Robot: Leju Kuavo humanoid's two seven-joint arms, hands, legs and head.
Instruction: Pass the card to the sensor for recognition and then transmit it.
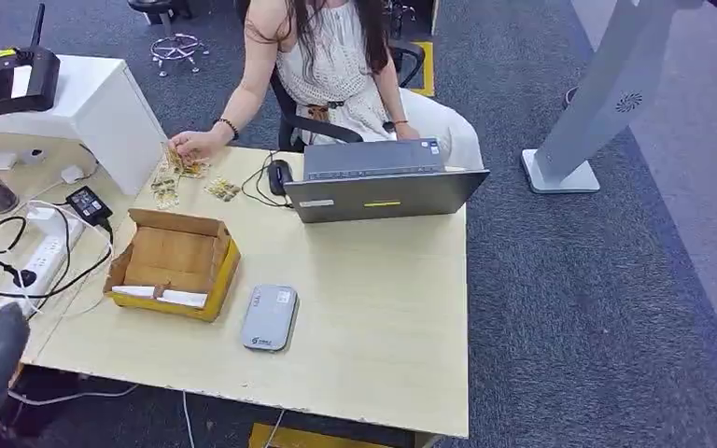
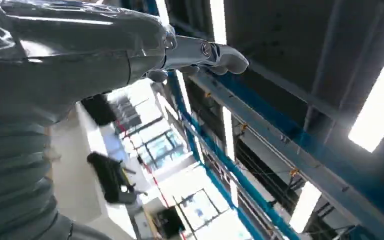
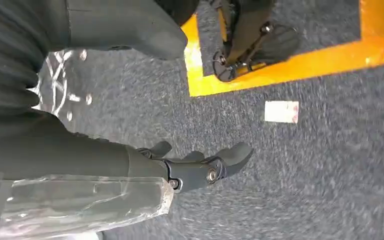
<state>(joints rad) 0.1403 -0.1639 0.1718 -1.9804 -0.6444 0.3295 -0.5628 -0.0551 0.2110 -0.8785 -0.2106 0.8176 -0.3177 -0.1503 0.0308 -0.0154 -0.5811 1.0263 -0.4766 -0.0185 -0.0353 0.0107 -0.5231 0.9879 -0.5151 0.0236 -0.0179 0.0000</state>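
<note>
Scattered at the far left corner of the pale wooden tabletop (image 1: 383,308): small yellowish cards (image 1: 170,177), thin and glossy, in a loose heap, with a smaller cluster just beside it toward the laptop. Too small to read any print on them. Touching the heap: the fingers of a seated person's hand (image 1: 191,143).

Nearer on the tabletop, well apart from the cards: a flat grey sensor (image 1: 269,317) with rounded corners, lying face up close to the near edge. Between cards and sensor: an open cardboard box (image 1: 173,264) with yellow sides and flaps spread, just beside the sensor. Beyond, at the far edge: an open grey laptop (image 1: 383,182), back turned to the head view, with a black mouse (image 1: 280,175) and its cable at its side. Left of the box: a white power strip (image 1: 42,261) and looped black cables on an adjoining surface.

Left hand (image 2: 190,52): raised with the wrist camera facing the ceiling lights, fingers stretched out, nothing held; seen in the head view as a dark tip low at the left edge, off the tabletop.

Right hand (image 3: 200,167): hanging over dark carpet near a yellow floor marking (image 3: 280,70), fingers apart and loosely bent, nothing held, touching nothing. On the carpet nearby: a small white slip (image 3: 281,111).
</note>
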